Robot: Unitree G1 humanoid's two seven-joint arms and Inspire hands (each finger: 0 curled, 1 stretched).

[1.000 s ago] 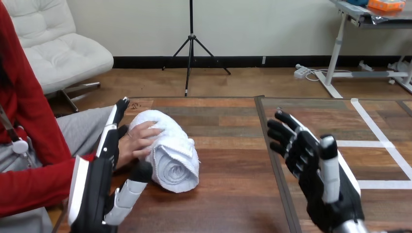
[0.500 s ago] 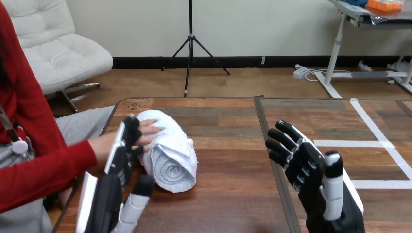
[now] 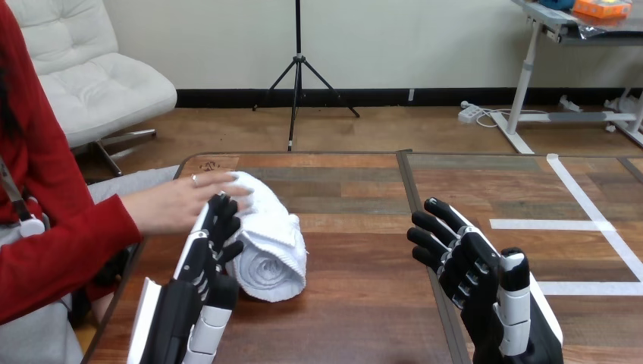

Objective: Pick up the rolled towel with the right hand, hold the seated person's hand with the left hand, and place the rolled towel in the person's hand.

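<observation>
A white rolled towel (image 3: 267, 239) lies on the wooden table (image 3: 356, 303), its spiral end facing me. The person's hand (image 3: 180, 200), coming from a red sleeve at the left, rests on the towel's far left top. My left hand (image 3: 199, 280) is low at the left with straight fingers (image 3: 220, 224) against the towel's left side, just below the person's hand and not curled round it. My right hand (image 3: 485, 284) hovers open over the table to the right, well apart from the towel.
A seam (image 3: 421, 235) splits the table down the middle. White tape lines (image 3: 584, 224) mark the right half. The person's torso and arm fill the left edge.
My left hand has drawn back toward me and lower. The person's hand has lifted and shifted onto the towel's top. My right hand has sunk slightly.
</observation>
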